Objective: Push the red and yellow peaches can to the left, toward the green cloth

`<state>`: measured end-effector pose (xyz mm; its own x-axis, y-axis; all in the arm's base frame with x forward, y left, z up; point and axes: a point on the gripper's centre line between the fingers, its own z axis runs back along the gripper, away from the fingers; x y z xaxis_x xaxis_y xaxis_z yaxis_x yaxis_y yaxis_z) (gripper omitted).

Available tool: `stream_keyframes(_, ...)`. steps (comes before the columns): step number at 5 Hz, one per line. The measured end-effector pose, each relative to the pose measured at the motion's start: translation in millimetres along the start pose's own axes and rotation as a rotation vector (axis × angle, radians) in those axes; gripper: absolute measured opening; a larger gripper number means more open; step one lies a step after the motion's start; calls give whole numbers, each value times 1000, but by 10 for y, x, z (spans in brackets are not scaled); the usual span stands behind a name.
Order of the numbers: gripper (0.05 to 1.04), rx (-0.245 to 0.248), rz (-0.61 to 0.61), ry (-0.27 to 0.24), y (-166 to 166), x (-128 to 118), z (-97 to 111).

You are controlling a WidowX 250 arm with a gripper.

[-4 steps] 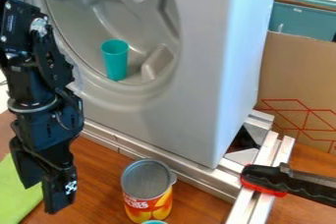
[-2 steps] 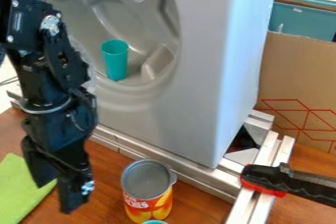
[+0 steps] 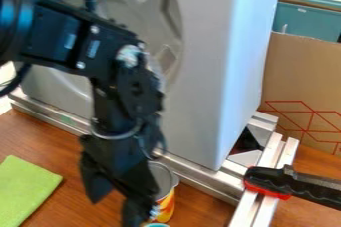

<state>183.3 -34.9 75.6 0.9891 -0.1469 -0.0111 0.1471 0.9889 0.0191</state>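
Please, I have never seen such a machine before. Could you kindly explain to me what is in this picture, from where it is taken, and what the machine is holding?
The black machine is a robot arm, entering from the upper left. Its gripper, a two-finger hand, hangs open over the wooden table and seems to hold nothing. A fixed camera looks down at a slant.

The gripper partly hides an open can; I cannot tell if they touch. A green cloth lies at the left. Behind stands a large grey housing by metal rails. At the right are a black-and-red handle and cardboard.
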Motion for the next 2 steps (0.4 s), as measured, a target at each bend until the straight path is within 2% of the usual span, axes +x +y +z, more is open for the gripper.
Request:
stream_keyframes(1, 1000, -32, -4, -21, -271, 136, -51)
stream_keyframes(2, 1000, -38, 4, -19, -485, 292, -151)
